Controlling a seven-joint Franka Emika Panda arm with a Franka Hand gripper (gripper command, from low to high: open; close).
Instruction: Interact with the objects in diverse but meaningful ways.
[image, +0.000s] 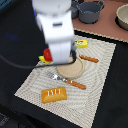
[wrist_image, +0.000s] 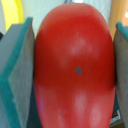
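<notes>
In the wrist view a round red tomato (wrist_image: 75, 70) fills the picture, pressed between the two grey, teal-edged pads (wrist_image: 17, 75) of my gripper (wrist_image: 75, 65), which is shut on it. In the exterior view the tomato (image: 47, 53) shows as a red spot under the white arm, over the mat's far-left part. Just below it a bit of yellow banana (image: 44, 60) peeks out. The golden-brown bread loaf (image: 54, 94) lies at the mat's near edge. The yellow butter-like block (image: 81, 43) sits at the far edge.
A round wooden plate (image: 71, 69) lies mid-mat under the arm. A wooden-handled fork (image: 68, 81) lies in front of it and a knife (image: 89, 58) to the exterior view's right. Grey pots (image: 90, 11) and a bowl (image: 122, 16) stand behind the mat.
</notes>
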